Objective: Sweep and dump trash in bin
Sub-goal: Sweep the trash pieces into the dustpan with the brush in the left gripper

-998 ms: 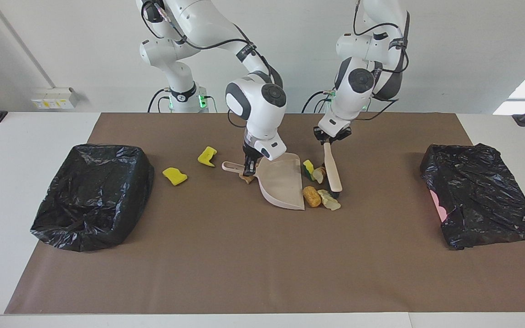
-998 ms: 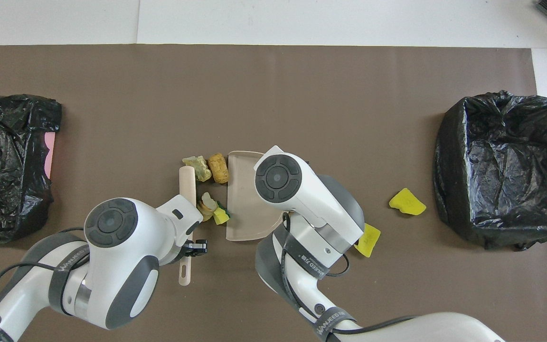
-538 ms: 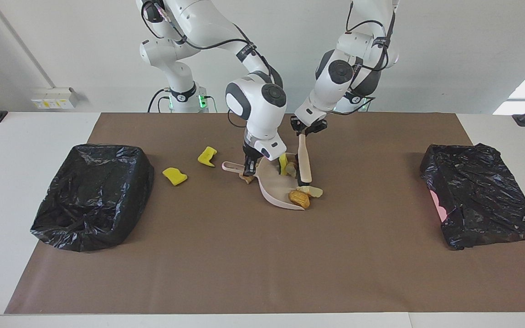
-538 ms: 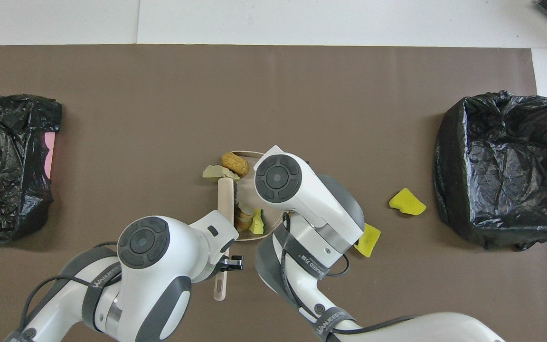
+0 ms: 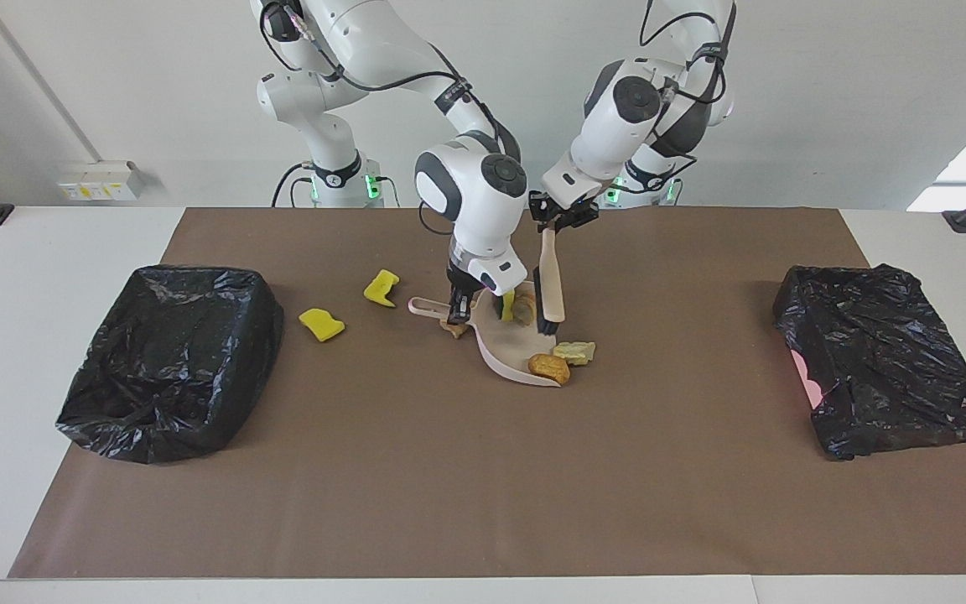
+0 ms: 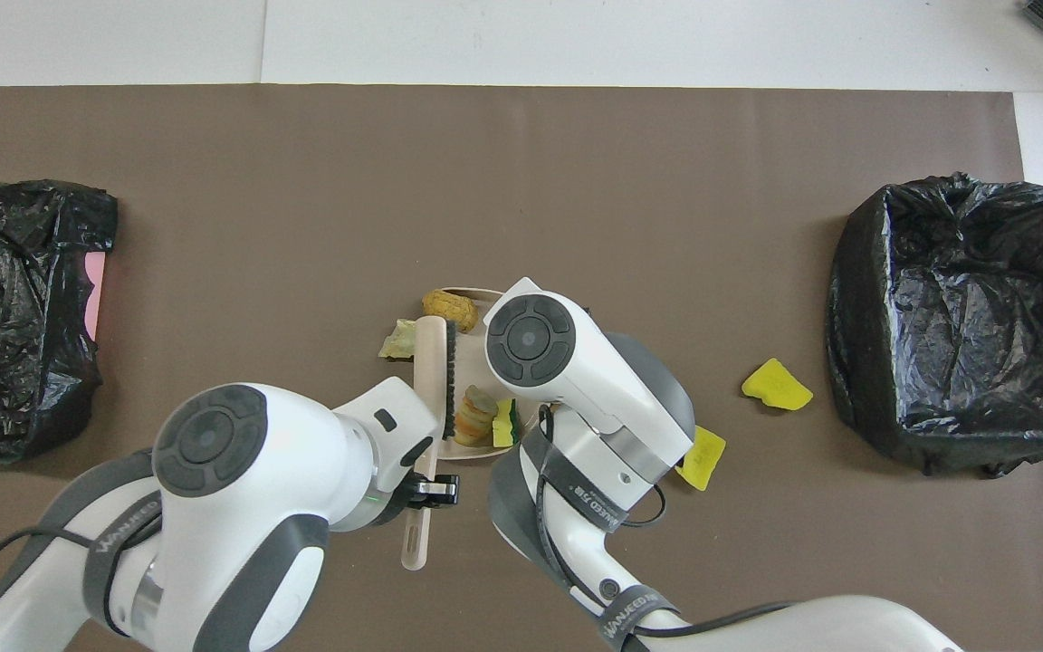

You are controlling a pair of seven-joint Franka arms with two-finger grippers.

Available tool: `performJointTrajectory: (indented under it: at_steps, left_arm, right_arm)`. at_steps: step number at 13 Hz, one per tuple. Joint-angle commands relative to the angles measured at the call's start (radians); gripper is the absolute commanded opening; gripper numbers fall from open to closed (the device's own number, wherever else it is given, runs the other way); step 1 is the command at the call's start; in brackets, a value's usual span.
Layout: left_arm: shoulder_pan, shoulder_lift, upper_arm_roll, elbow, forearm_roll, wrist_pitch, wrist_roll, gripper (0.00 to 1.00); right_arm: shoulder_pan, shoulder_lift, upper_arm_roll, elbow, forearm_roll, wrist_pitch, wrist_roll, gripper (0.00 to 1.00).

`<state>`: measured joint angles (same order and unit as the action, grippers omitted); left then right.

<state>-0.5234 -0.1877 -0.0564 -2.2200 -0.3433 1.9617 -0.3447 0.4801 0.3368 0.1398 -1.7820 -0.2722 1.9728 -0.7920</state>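
- Facing view: a white table (image 5: 47,252) is covered across its middle by a brown mat (image 5: 449,470), and a pale wall (image 5: 827,101) is seen at the robots' end, with a switch box (image 5: 99,179) mounted low on it.
- A black-lined bin (image 5: 168,361) is set at the right arm's end of the mat; a second black-lined bin (image 5: 881,356) is set at the left arm's end.
- The dustpan (image 5: 506,344) is laid flat at the centre of the mat, and its handle is gripped by the right gripper (image 5: 455,312), whose jaws are closed narrowly upon it.
- The brush (image 5: 548,289) is held at a slant by its handle in the left gripper (image 5: 561,220), jaws clamped tight, with the black bristles over the dustpan.
- The trash is distributed as follows: a yellow sponge piece (image 5: 506,305) and a tan chunk (image 5: 524,311) lie in the dustpan beside the bristles.
- A brown chunk (image 5: 548,367) rests at the dustpan's lip, and a pale greenish scrap (image 5: 575,351) lies just beside it on the mat.
- Two yellow scraps (image 5: 321,324) (image 5: 381,286) are left on the mat between the dustpan and the bin at the right arm's end.
- Overhead view: the same two yellow scraps (image 6: 776,384) (image 6: 701,457) are shown well apart from the dustpan.
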Motion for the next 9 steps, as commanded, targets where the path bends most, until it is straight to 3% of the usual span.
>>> performJointTrajectory:
  at_steps: [1, 3, 5, 9]
  left_arm:
    - [0.119, 0.008, 0.000, 0.014, 0.067, -0.029, 0.119, 0.00]
    - [0.158, 0.074, 0.001, 0.035, 0.195, 0.018, 0.176, 0.00]
    - [0.163, 0.241, 0.000, 0.110, 0.314, 0.077, 0.184, 0.00]
    - [0.151, 0.248, -0.007, 0.097, 0.317, 0.129, 0.184, 0.00]
  right_arm:
    - [-0.001, 0.004, 0.003, -0.004, -0.015, 0.011, 0.002, 0.00]
    - [0.000, 0.002, 0.003, 0.000, -0.018, -0.003, 0.002, 0.00]
    - [0.000, 0.002, 0.003, 0.000, -0.018, -0.005, 0.002, 0.00]
    - [-0.001, 0.002, 0.004, 0.000, -0.012, -0.034, 0.002, 0.00]
